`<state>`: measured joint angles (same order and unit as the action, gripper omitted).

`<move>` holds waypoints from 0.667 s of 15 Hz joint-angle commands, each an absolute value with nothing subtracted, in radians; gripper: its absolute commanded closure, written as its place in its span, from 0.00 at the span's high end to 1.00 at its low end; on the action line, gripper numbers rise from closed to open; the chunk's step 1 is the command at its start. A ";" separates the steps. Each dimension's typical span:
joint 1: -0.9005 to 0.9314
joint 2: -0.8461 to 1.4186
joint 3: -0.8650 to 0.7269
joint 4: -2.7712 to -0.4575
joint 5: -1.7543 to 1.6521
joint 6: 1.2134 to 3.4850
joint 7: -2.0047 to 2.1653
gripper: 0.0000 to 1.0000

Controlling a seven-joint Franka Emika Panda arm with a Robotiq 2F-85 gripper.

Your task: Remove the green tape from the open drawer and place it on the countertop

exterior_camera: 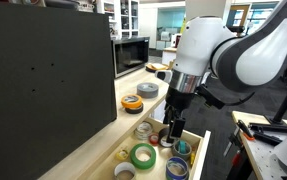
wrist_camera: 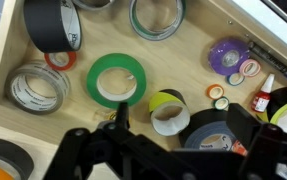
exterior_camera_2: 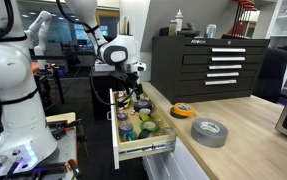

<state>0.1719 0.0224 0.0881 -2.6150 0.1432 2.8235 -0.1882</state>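
Your tool [wrist_camera: 183, 125] hangs spread wide and empty over the open wooden drawer [wrist_camera: 78, 105], so shift it until one finger drops inside the flat green tape ring [wrist_camera: 116, 80] lying among other rolls, close, then lift it to the pale wooden worktop [exterior_camera_2: 248, 140].

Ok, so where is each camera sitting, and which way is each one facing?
An exterior view: beside the countertop end, looking along it over the open drawer; white arm and tool show.
An exterior view: out in the room, facing the drawer's side and black tool chest; the arm reaching in shows.
Wrist view: above the drawer, looking down at the green tape; only the tool shows.
Shared: all three see the drawer's tape rolls.
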 commanded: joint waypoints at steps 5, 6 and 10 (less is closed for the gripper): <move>0.153 0.041 0.111 -2.612 0.138 2.838 -0.194 1.00; 0.156 0.063 0.122 -2.612 0.173 2.849 -0.229 1.00; 0.158 0.131 0.142 -2.604 0.103 2.870 -0.209 1.00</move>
